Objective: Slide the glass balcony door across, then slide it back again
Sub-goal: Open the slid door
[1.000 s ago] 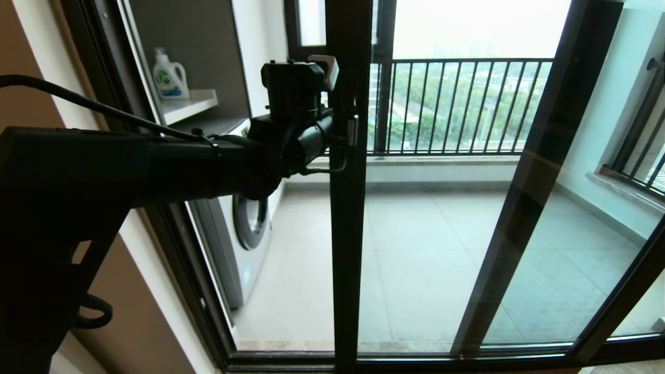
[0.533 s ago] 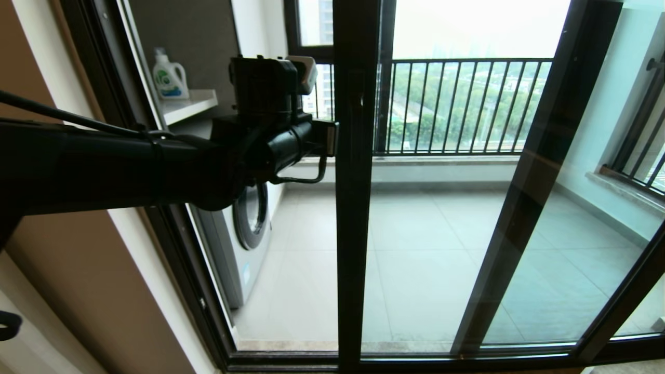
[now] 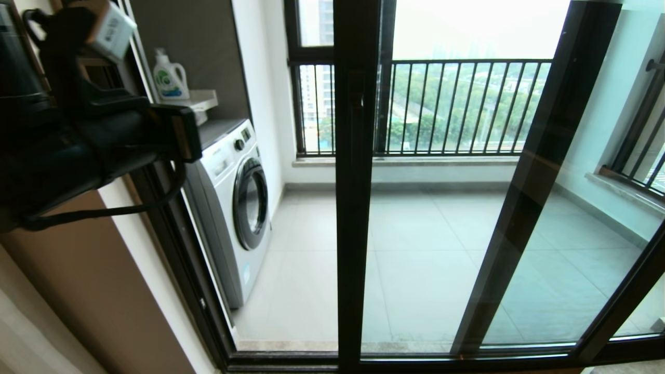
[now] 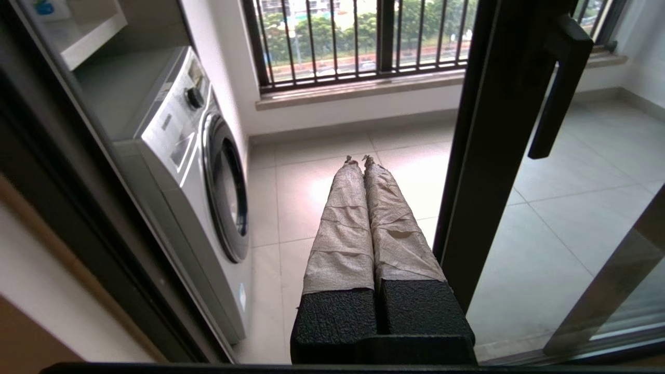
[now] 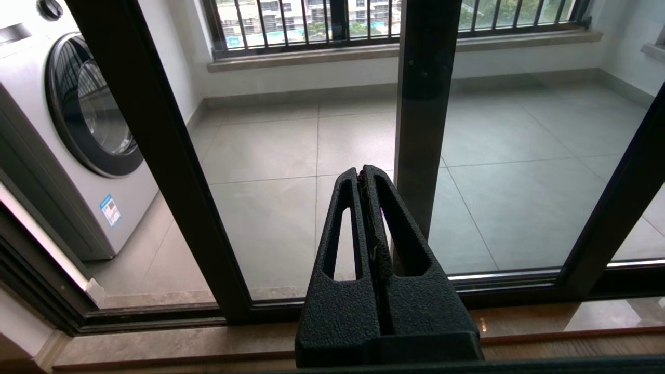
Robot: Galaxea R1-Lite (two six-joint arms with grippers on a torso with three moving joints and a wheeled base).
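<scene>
the glass balcony door (image 3: 415, 234) fills most of what i see ahead. its black upright (image 3: 354, 182) stands near the middle of my head view, with an open gap on my left side between that upright and the dark outer frame (image 3: 171, 234). to the right, a second black-framed glass panel (image 3: 571, 208) overlaps it. through the gap lies the tiled balcony floor (image 3: 306, 259), and beyond it the black-barred railing (image 3: 457, 104).

a white washing machine (image 3: 228, 208) stands against the left wall of the balcony, with a shelf (image 3: 200, 98) above it holding a white detergent bottle (image 3: 169, 75).

my left gripper (image 4: 361, 161) is raised at my upper left, well apart from the door. its two taped fingers (image 4: 343, 223) are pressed together with nothing between them. in the left wrist view the door's small black latch handle (image 4: 558, 88) sits on the upright, off to one side of the fingertips and not touched.

my right gripper (image 5: 363, 174) hangs low before the door's bottom track (image 5: 363, 306), its fingers closed and empty.
</scene>
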